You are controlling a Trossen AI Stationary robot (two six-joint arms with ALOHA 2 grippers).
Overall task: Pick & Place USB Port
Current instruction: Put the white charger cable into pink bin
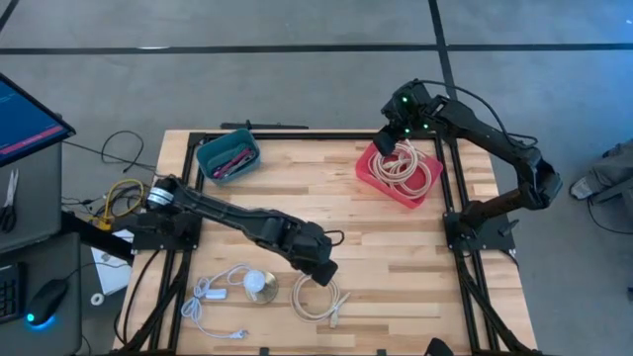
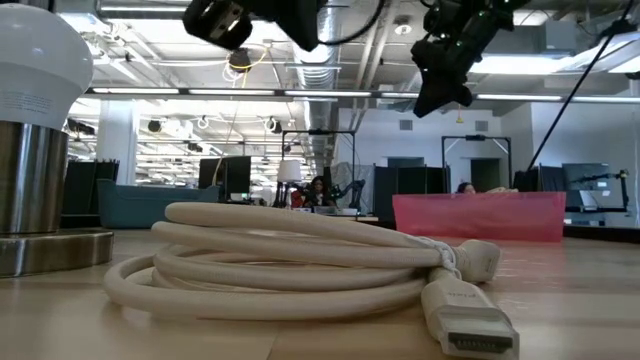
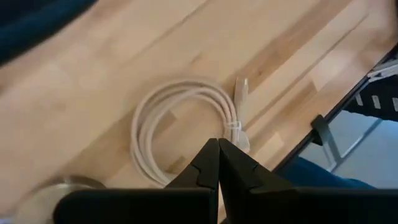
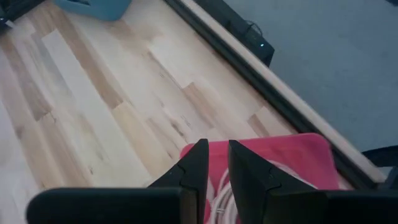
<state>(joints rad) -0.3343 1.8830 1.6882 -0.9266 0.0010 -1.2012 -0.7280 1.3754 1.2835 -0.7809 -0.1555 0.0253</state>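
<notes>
USB cable [image 1: 318,297], a coiled cream lead with a flat plug at one end, lies flat on the tabletop [image 1: 396,247] near its front edge, held by nothing; the coil is kept together by a small tie beside the plug, which probably makes it easy to lift as one bundle. The left gripper [image 1: 324,271] hangs just above and behind the coil with its fingers [image 3: 211,168] pressed together and empty, so I judge it is poised over the cable and would have to spread them before it could take hold. Just beside the coil, toward the left, stands a small round lamp-like object with a metal base [image 1: 260,284], and further left sprawls a white charger with its thin lead [image 1: 213,295]; both sit close enough that a careless descent could nudge them. At the back right a red bin [image 1: 399,170] already holds other pale coiled cables, likely the drop-off place, and the right gripper [image 1: 386,144] hovers over its back corner with fingers [image 4: 198,165] narrowly apart and nothing visible between them. A teal bin [image 1: 227,156] with pink items sits at the back left, well apart from the cable. Between the coil and the red bin the wood is bare.
</notes>
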